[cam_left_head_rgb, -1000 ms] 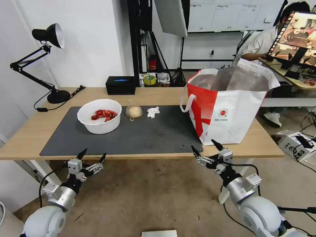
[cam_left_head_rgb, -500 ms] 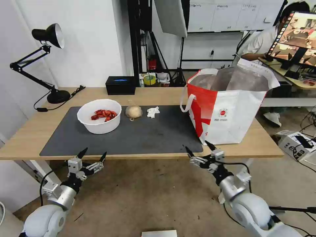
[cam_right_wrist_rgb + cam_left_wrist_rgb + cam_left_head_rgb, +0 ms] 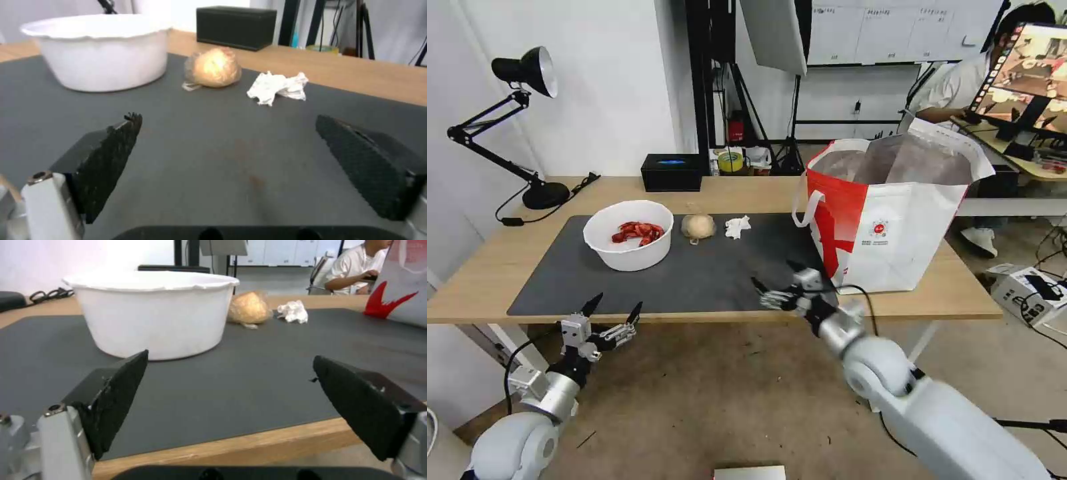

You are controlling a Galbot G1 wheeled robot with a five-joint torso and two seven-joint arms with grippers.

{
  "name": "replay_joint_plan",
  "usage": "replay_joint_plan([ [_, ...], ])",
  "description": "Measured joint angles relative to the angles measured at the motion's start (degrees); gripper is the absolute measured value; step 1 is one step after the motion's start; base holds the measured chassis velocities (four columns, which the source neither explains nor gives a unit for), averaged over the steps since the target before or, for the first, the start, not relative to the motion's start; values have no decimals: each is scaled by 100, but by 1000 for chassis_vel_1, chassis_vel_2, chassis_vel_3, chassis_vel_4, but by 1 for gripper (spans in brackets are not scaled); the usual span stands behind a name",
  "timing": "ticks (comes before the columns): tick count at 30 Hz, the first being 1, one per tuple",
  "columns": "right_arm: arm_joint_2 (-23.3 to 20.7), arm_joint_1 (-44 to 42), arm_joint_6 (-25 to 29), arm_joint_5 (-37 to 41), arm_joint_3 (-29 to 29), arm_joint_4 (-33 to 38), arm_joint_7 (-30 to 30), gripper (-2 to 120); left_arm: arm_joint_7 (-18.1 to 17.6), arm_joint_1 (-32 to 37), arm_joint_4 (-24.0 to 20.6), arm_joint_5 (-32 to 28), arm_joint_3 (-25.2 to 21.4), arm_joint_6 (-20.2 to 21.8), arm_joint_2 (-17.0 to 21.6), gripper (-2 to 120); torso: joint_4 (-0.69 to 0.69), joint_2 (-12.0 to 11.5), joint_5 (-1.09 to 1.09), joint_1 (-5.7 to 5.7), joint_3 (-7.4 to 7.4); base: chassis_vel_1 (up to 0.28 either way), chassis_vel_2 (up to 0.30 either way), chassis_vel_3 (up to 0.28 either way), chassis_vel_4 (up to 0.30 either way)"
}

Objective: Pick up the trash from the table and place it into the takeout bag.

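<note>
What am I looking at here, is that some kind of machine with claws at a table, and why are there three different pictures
It is a wheeled robot with two arms, each ending in a two-fingered gripper. One picture comes from a camera on its head, looking down at the table. The other two come from cameras on its wrists, so the black shapes at their lower corners are that gripper's own fingers.

On the dark mat lie a white bowl of red shells, a wrapped bun and a crumpled tissue. A white-and-red takeout bag stands open on the robot's right.

The right gripper is open over the mat's near part, pointing toward the bun and tissue. The left gripper waits open at the table's near edge. Neither holds anything.
</note>
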Motion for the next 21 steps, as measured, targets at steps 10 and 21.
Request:
replay_joint_plan([
  [10, 746, 1485, -513, 359, -686, -1165, 243, 100, 0, 20, 2, -1, -66, -4, -48, 100, 0, 0, -1, 0, 0, 0, 0, 0, 0],
  [21, 2033, 2654, -1214, 818, -958, -3142, 1307, 100, 1, 48, 15, 14, -76, -28, -103, 100, 0, 0, -1, 0, 0, 0, 0, 0, 0],
])
